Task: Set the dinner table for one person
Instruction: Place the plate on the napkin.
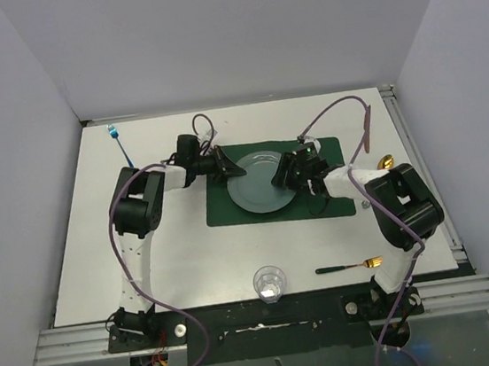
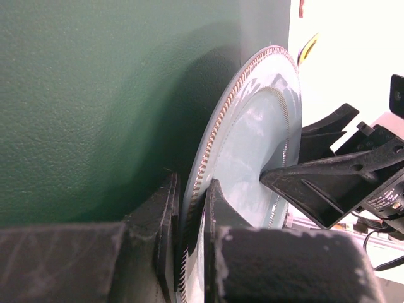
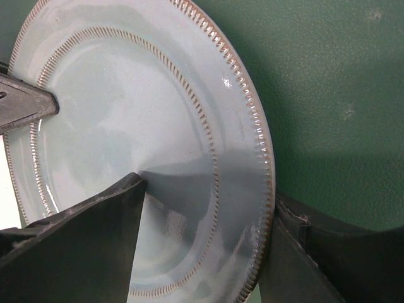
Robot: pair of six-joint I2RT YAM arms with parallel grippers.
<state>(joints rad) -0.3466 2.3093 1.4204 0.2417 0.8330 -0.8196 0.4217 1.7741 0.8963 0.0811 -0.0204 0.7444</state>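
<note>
A pale blue plate [image 1: 260,181] with a beaded rim sits on the dark green placemat [image 1: 330,150] at the middle of the white dinner table [image 1: 84,256]. My left gripper [image 1: 227,165] is shut on the plate's left rim; in the left wrist view its fingers [image 2: 192,208] pinch the rim of the plate [image 2: 252,139] edge-on. My right gripper [image 1: 281,177] is at the plate's right side, jaws wide. In the right wrist view [image 3: 208,208] one finger lies over the plate's face [image 3: 126,107] and the other stands outside the rim over the mat [image 3: 328,95].
A clear glass [image 1: 271,281] stands at the near edge, in the middle. A dark-handled, gold-tipped piece of cutlery [image 1: 351,266] lies near the front right. A gold spoon [image 1: 387,163] lies right of the mat. A blue-tipped utensil [image 1: 117,138] lies at the far left.
</note>
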